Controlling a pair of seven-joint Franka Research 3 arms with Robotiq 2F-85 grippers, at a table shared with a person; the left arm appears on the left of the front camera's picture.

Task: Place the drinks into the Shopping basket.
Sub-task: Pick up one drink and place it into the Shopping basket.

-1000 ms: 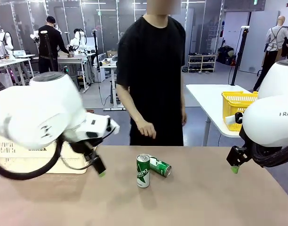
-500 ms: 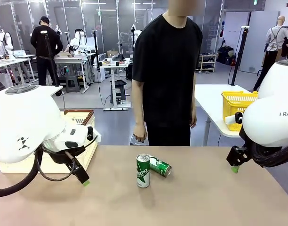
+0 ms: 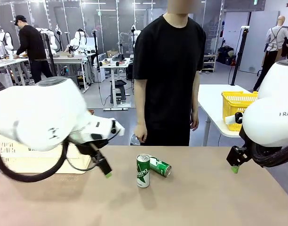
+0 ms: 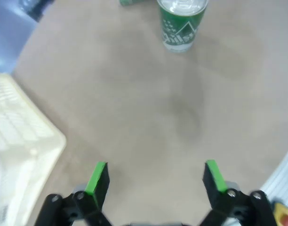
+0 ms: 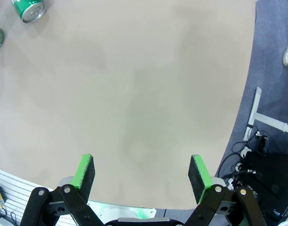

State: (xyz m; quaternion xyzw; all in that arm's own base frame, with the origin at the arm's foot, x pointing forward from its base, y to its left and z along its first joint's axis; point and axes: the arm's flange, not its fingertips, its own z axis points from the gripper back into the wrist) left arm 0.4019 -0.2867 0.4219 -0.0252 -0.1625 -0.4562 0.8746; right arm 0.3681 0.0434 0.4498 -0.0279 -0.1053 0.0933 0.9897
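Basket (image 3: pixel 26 159), front view: cream with a brown rim, on the left end of the table (image 3: pixel 191 202), mostly behind the left arm; inside hidden, contents impossible to tell.
Upright can (image 3: pixel 143 170), front view: green, standing mid-table, well apart from the basket.
Lying can (image 3: pixel 160 166), front view: green, on its side, touching or just beside the upright can, to its right and slightly farther back.
Left gripper (image 3: pixel 106 173), front view: low over the table between basket and upright can, angled down toward the cans, carrying nothing.
Right gripper (image 3: pixel 235 167), front view: near the table's right edge, well apart from both cans; finger spacing unreadable from this angle.
Person (image 3: pixel 167 70), front view: standing at the far side, arms down, hands off the table.
Left gripper (image 4: pixel 156 175), left wrist view: fingers spread wide, nothing between them, bare table beneath; upright can (image 4: pixel 181 23) straight ahead, lying can (image 4: pixel 132 2) at the top edge, basket (image 4: pixel 21 155) corner at the picture's left.
Right gripper (image 5: pixel 143 172), right wrist view: fingers spread wide over bare table, holding nothing; cans (image 5: pixel 28 9) far off at the upper left corner.
Done so far: nothing certain; both green cans on the table, outside the basket.
Left to do: by this look, grasping each can, carrying it to the basket, releasing; upright can the likely first pick for the left gripper, being nearest and in line.
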